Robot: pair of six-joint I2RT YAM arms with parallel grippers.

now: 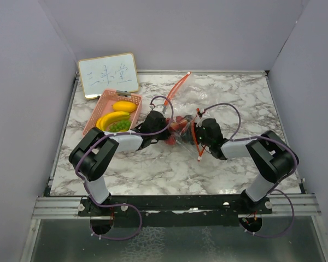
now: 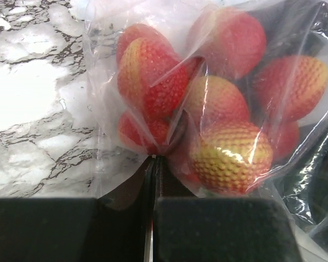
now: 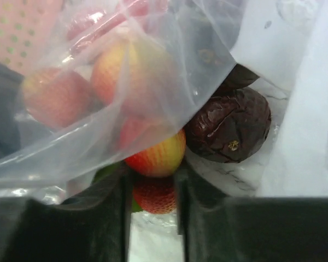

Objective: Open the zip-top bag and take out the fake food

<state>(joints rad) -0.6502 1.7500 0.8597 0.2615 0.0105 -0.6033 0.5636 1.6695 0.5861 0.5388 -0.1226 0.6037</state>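
Pink basket (image 1: 105,99) just beside a handwritten whiteboard (image 1: 108,75) — both far left on the marble table (image 1: 153,164).

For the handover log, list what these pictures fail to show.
- Top view: what remains inside the clear plastic zip-top bag; too small there.
- Right wrist view: whether the right gripper actually pinches the red dimpled plastic berry; shadow and film hide the contact.
- Left wrist view: the bag's full contents; top and right edges cut it off.
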